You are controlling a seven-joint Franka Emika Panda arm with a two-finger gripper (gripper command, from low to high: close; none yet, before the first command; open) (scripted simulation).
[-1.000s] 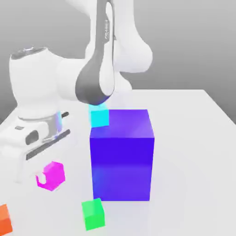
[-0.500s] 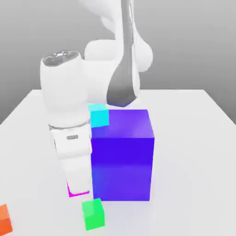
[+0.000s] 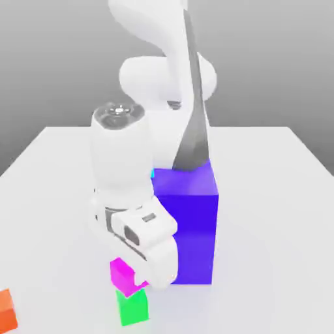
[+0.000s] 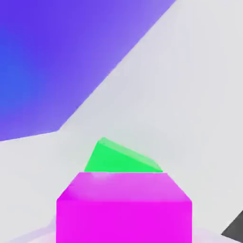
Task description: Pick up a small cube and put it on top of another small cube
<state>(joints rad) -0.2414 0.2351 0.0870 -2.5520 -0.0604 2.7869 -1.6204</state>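
Note:
The small magenta cube (image 3: 122, 274) hangs at the tip of my gripper (image 3: 132, 280), just over the small green cube (image 3: 132, 308) near the table's front. The magenta cube sits slightly toward the exterior view's left of the green one. I cannot tell whether the two touch. In the hand view the magenta cube (image 4: 123, 209) is close up, and a wedge of the green cube (image 4: 121, 159) shows past it. The white hand leans down beside the large block, and the gripper is shut on the magenta cube.
A large blue-purple block (image 3: 189, 228) stands right beside the hand, on the exterior view's right, and it looms in the hand view (image 4: 57, 57). A sliver of a cyan cube (image 3: 152, 173) peeks out behind the arm. An orange cube (image 3: 5, 312) lies at the front left edge.
The hand has swung from the exterior view's left toward the green cube, carrying the magenta cube along. The arm now hides most of the cyan cube.

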